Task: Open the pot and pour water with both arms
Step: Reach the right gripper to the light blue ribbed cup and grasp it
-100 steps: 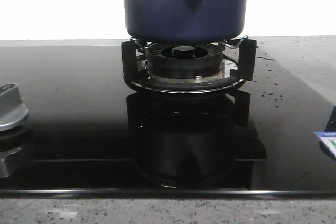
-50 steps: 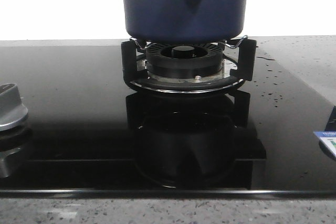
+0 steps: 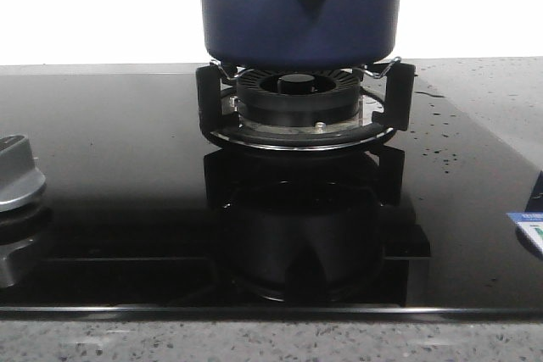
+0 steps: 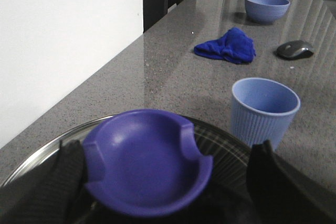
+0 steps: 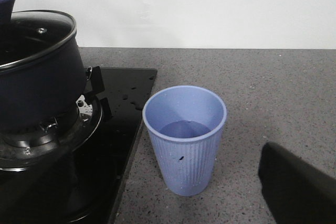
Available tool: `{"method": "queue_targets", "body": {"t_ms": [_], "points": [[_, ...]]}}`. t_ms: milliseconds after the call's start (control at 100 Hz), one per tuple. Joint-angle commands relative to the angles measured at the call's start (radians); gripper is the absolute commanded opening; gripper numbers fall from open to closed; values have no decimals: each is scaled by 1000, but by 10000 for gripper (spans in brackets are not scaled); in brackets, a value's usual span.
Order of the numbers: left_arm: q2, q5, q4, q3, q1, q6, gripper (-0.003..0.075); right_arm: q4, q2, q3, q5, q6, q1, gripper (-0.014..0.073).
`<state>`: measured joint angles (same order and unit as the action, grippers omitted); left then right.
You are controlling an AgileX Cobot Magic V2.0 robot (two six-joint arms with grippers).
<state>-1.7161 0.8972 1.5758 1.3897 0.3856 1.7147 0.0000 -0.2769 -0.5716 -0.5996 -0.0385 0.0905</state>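
Observation:
The dark navy pot [image 3: 301,14] sits on the burner; its top is cut off in the front view. In the right wrist view the pot [image 5: 37,82] carries a glass lid [image 5: 31,35] with a steel rim. My left gripper [image 4: 168,182] hovers over the lid [image 4: 226,145], open, its black fingers [image 4: 273,182] on either side of the purple dish-shaped knob [image 4: 144,161], with a gap on one side. A pale blue ribbed cup [image 5: 185,140] stands on the counter beside the hob. My right gripper [image 5: 173,203] is open in front of the cup, not touching it; both fingers show.
The burner grate [image 3: 305,112] stands on a black glass hob [image 3: 127,167] with a silver control knob [image 3: 17,175] at the left. On the grey counter beyond the cup [image 4: 265,111] lie a blue cloth [image 4: 226,45], a blue bowl [image 4: 266,7] and a mouse [image 4: 294,50].
In the front view the pot has shifted very slightly to the right on the grate. Nothing else differs.

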Motion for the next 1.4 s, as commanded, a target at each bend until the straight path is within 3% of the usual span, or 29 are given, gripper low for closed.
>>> {"method": "queue_targets", "body": {"t_ms": [0,280,590,980,1390], "points": [[13,27,109,45,17,-1,557,-10,-20,-33,86,11,0,617],[-38,33,184,58,23,-1,540,-10,-20,-33,91,11,0,617],[-36,33,229,65,19,-1,335,-10,-20,-31,91,11,0,617],[129,30,236,109,15,-1,333,-172,-22,-21,93,9,0,617],[284,30,236,109,15,-19,333,-177,-113,224,468,-14,0,617]]}}
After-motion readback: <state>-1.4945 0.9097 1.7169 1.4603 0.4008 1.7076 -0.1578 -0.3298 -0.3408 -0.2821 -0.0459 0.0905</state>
